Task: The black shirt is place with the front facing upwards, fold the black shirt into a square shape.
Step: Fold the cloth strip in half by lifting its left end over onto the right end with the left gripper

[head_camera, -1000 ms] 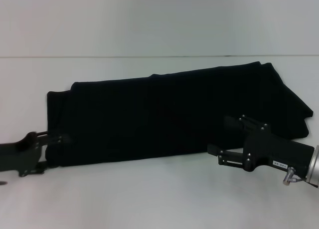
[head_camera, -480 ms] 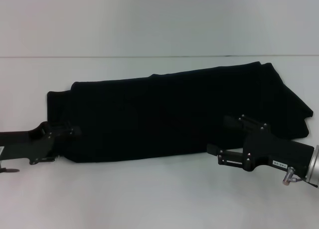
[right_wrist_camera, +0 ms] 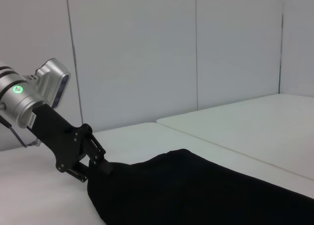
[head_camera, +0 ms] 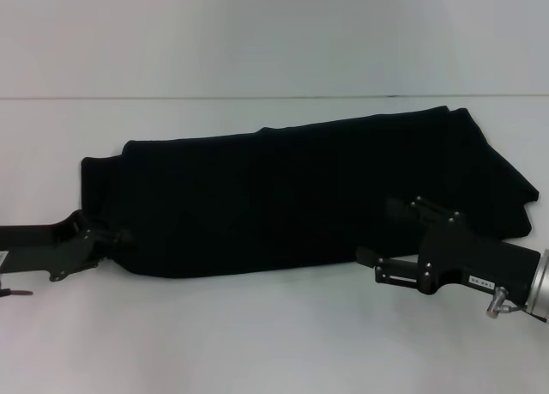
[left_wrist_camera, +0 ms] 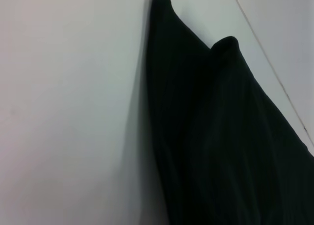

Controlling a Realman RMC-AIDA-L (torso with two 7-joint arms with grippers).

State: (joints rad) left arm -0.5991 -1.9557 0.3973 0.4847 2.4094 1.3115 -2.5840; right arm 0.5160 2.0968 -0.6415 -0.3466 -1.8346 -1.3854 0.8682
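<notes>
Black shirt (head_camera: 300, 197) lettering hidden; left gripper (head_camera: 110, 242) closing on its corner, right gripper (head_camera: 386, 239) grip indiscernible.

The black shirt (left_wrist_camera: 221, 137) filled the picture from about 12 o'clock down to 5 o'clock, lying on the pale desk (left_wrist_camera: 68, 112). Its long straight edge ran from 12 toward 6 o'clock. Two rounded fabric corners poked out, one at 12 o'clock and another near 1 o'clock. Soft lengthwise folds creased the cloth.
</notes>
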